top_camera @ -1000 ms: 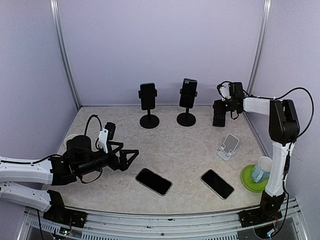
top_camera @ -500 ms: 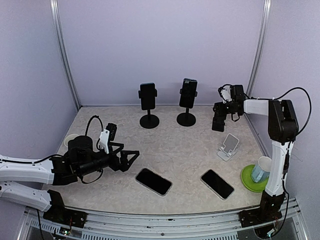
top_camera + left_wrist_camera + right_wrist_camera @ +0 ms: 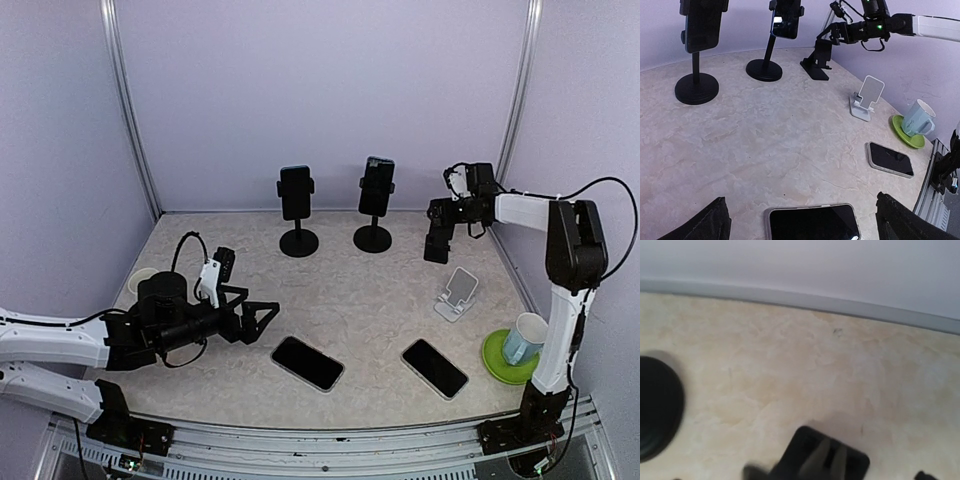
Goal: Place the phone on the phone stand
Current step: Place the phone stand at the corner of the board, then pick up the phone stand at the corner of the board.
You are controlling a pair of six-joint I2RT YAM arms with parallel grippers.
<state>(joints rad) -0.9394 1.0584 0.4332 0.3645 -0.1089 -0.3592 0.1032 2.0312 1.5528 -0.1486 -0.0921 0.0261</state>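
Two phones lie flat on the mottled beige tabletop (image 3: 370, 300)
- Near phone (image 3: 307, 362): I see it just ahead of the left gripper (image 3: 262, 320), whose fingers (image 3: 715, 222) stand spread wide on either side of its line, not touching it
- Second phone (image 3: 434, 367): further right, near a green coaster (image 3: 495, 365) carrying a mug (image 3: 523, 338)
- White phone stand (image 3: 458, 293): bare, well apart from both flat phones
- Black folding stand (image 3: 436, 243): just below the right gripper (image 3: 438, 215); its jaws stand wide open
- Left pole stand (image 3: 298, 240) with left mounted phone (image 3: 295, 190), and right pole stand (image 3: 372, 238) with right mounted phone (image 3: 376, 186), at the back
- Room: lilac walls (image 3: 320, 90), metal corner posts (image 3: 127, 110)
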